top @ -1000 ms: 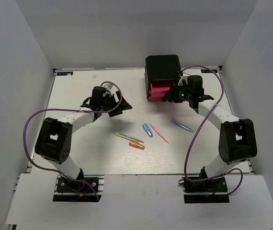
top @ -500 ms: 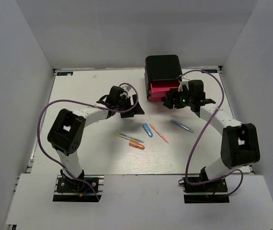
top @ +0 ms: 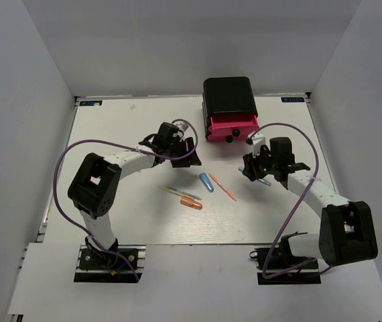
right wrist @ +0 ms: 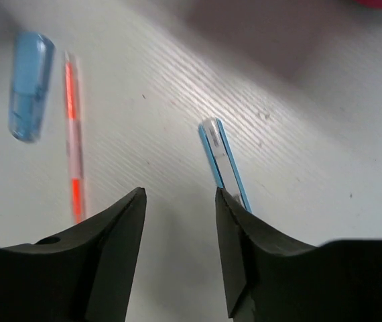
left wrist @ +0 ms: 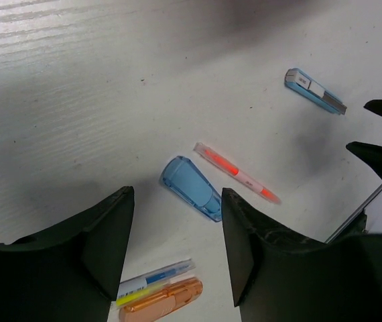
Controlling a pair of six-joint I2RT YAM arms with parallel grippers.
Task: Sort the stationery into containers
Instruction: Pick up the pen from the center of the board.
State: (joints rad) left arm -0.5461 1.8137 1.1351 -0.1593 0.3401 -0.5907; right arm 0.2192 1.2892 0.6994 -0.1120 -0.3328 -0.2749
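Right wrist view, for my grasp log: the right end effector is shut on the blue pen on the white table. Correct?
No. The right wrist view shows the right end effector open, its fingers apart over the blue pen, which lies on the white table.

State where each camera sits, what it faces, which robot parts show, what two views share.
Top external: above, behind the bases; looks down on table, cabinet, left arm, right arm.
Left wrist: on left arm, looks down at blue cap; left fingers show.
Right wrist: on right arm, looks down at slim blue item; right fingers show.
Shared by both wrist views: orange pen.
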